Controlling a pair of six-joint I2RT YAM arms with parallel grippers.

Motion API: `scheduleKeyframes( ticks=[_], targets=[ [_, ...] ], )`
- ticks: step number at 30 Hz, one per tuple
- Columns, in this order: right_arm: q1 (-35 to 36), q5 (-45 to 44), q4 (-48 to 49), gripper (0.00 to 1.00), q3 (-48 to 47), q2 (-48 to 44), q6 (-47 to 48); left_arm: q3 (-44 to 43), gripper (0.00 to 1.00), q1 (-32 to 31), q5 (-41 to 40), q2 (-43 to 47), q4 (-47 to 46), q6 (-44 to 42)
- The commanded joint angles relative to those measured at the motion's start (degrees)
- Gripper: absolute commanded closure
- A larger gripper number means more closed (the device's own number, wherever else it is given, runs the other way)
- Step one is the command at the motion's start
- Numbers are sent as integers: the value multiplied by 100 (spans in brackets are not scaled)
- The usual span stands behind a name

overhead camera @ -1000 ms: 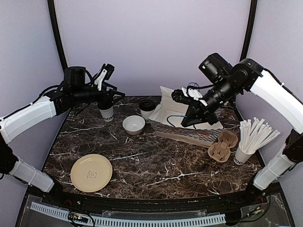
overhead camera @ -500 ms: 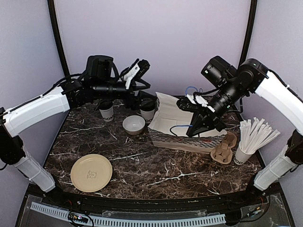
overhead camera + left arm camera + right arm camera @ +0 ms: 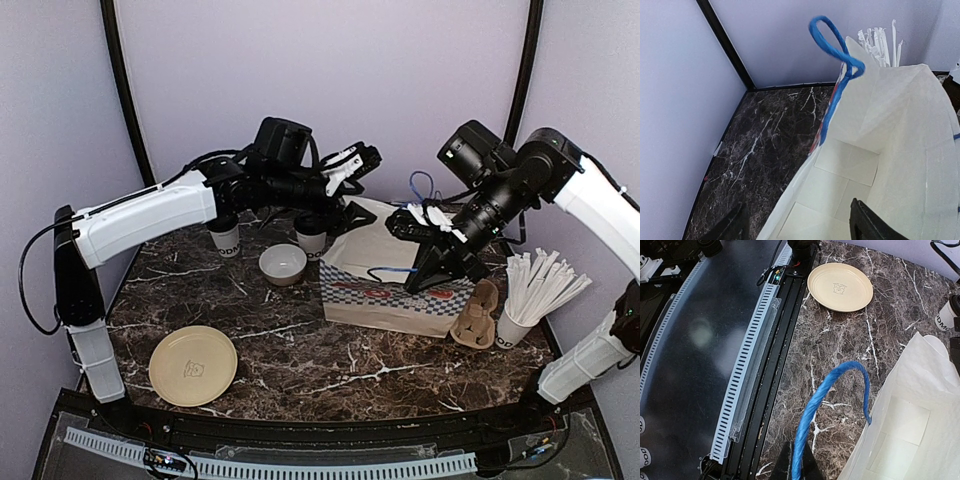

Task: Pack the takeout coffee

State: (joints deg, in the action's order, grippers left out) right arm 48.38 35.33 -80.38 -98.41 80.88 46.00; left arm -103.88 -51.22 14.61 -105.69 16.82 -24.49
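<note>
change: paper bag (image 3: 395, 295) went from lying flat to upright, mouth up, 3 o'clock in top view | right gripper (image 3: 428, 270) clamped on its blue handle (image 3: 825, 390) | left gripper (image 3: 797, 225) swung over from 10 o'clock, jaws wide, empty, astride bag wall | lidded cups at 11 o'clock, 2 unpacked | judged: bag ready for loading

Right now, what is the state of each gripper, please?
Left gripper: open, holding nothing, at the rim of the bag.
Right gripper: closed on the blue handle.
</note>
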Motion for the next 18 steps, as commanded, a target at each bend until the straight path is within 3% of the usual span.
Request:
scheduleKeyframes(
  ticks=[1, 3, 7, 13, 18],
  targets=[
    [51, -67, 64, 100, 67, -108, -56, -626, 30, -50, 876, -220, 643, -321],
    [43, -85, 75, 100, 60, -90, -49, -897, 32, -95, 901, -410, 866, -410],
    [50, -88, 48, 100, -5, -8, -47, -1194, 33, -253, 188, -595, 902, -693],
    [52, -10, -21, 100, -115, 42, -55, -1476, 25, -294, -152, -597, 929, -1009],
    [62, 35, -63, 100, -81, 46, -49, -1682, 23, -300, -314, -835, 1077, -1070]
  ],
)
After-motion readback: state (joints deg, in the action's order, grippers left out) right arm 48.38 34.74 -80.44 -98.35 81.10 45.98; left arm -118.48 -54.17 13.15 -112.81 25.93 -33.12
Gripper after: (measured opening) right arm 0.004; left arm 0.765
